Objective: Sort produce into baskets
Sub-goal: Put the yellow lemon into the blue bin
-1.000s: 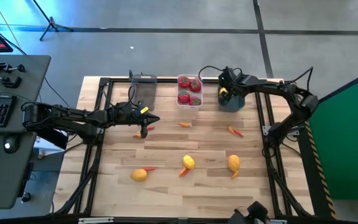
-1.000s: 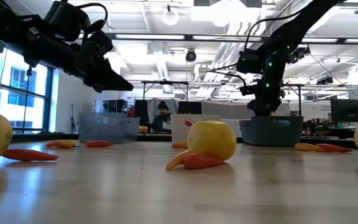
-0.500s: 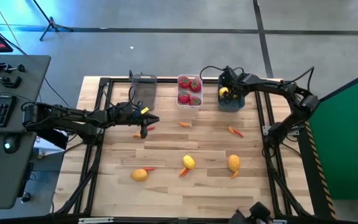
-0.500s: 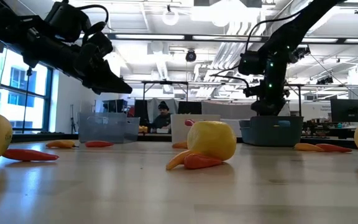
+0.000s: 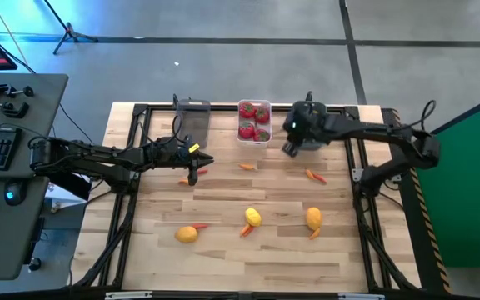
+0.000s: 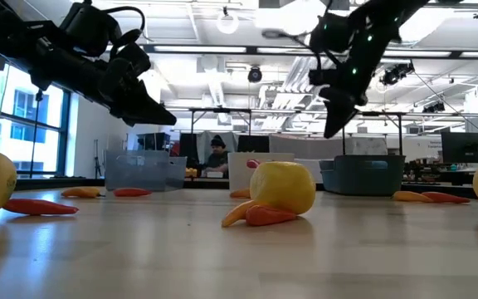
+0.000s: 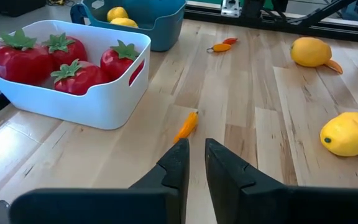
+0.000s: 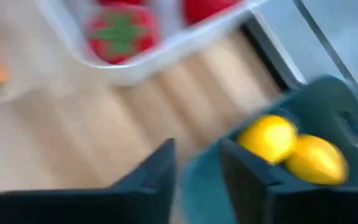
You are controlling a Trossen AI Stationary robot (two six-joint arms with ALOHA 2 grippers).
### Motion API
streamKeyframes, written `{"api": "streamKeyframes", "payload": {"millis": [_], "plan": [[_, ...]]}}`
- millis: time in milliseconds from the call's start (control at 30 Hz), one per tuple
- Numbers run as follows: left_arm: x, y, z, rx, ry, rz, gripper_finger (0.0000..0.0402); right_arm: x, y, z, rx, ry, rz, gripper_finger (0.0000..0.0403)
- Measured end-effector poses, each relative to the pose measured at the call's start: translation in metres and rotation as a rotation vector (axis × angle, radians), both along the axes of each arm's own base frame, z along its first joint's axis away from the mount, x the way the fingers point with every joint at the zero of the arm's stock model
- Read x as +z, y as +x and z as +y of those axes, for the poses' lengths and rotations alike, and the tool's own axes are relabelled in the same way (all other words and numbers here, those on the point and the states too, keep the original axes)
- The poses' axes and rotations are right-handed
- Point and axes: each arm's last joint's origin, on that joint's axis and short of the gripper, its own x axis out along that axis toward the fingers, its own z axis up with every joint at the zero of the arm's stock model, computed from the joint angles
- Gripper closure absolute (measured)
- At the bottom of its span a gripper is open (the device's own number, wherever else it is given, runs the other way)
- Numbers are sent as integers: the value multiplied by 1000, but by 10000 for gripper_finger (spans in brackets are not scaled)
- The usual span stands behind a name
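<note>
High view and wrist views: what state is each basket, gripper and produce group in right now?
white basket: holds four tomatoes.
dark teal basket: holds two lemons.
grey basket: contents unclear.
left gripper: nearly shut, empty, above the table.
right gripper: jaws apart, empty, by the dark teal basket.
loose lemons: three lying on the table.
chili peppers: scattered loose on the table.

Red tomatoes (image 7: 48,59) with green tops in a white bin (image 7: 98,102), yellow lemons (image 8: 294,149) in a teal bin (image 8: 328,99)

Lemon (image 6: 282,188) against chili peppers (image 6: 256,215), three baskets (image 6: 363,174) behind.
</note>
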Motion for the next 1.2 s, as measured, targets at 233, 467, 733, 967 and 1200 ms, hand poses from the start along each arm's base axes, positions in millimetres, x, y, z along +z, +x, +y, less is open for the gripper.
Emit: {"api": "streamKeyframes", "payload": {"millis": [233,467,733,967,1200], "plan": [[-2,0,-2,-57,8,23,384,-4,24,83,166,65,-100,388],[-5,-1,-6,-77,0,53,398,-7,40,167,220,214,-299,353],[-4,-1,-5,-67,7,45,400,-41,54,231,237,274,-356,260],[-4,-1,-6,-67,7,45,400,-67,71,251,269,231,-433,124],[-4,0,-5,-67,8,43,400,-92,79,254,295,99,-395,82]]}}
